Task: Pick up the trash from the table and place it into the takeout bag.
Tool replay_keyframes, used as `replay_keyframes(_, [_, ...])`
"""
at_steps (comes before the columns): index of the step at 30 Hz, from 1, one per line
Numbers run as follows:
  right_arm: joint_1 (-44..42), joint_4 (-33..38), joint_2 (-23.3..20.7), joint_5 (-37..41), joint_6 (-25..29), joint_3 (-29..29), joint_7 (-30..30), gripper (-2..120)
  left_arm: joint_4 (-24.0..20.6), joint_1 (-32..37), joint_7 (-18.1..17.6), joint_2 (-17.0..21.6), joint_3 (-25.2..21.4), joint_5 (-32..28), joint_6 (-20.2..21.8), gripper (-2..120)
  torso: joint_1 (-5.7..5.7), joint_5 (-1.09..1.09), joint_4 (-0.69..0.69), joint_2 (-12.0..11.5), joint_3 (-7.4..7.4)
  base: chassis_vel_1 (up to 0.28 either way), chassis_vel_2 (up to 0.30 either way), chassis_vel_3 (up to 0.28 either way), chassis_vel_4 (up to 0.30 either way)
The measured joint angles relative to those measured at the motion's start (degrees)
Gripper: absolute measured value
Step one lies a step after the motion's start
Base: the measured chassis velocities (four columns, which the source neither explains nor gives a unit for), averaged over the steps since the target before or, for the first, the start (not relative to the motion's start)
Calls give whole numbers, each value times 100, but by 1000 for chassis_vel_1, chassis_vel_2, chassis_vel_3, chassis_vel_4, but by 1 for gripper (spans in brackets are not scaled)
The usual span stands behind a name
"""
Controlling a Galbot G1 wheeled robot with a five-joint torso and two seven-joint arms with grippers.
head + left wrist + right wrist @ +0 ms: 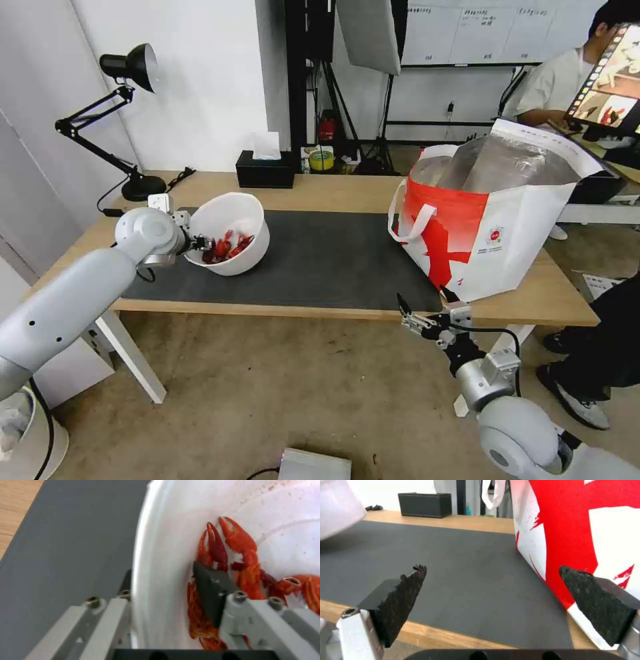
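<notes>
While bowl [230, 230] tilts, grey mat [320, 257] spans wood table [333, 190].

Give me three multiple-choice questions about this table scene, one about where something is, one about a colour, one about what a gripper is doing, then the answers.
1. Where does the takeout bag stand?
A. at the right end of the table
B. on the floor
C. beside the lamp

2. What colour is the bowl holding the crayfish shells?
A. black
B. white
C. blue

3. How is the left gripper placed?
A. open above the bag
B. resting flat on the mat
C. closed over the bowl's rim

Answers: 1 A, the bag sits on the wood at the right end. 2 B, its wall is plain white. 3 C, one finger is inside, one outside.
</notes>
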Motion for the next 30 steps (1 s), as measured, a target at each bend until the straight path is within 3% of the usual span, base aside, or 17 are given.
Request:
replay_keyframes(10, [0, 0, 0, 0, 0, 0, 0, 100, -18, -19, -122, -98, 2, -8, -2, 0, 0, 2, 0, 0, -1, 0, 0, 0, 0])
replay_keyframes(21, [0, 0, 0, 0, 0, 0, 0, 100, -73, -34, -274, -224, -202, -117, 16, 0, 1, -5, -1, 0, 1, 0, 0, 0, 0])
replay_keyframes(30, [0, 0, 0, 0, 0, 0, 0, 100, -591, -1017, -656, -309, -105, -869, 17, 0, 1, 1, 0, -1, 1, 0, 0, 0, 0])
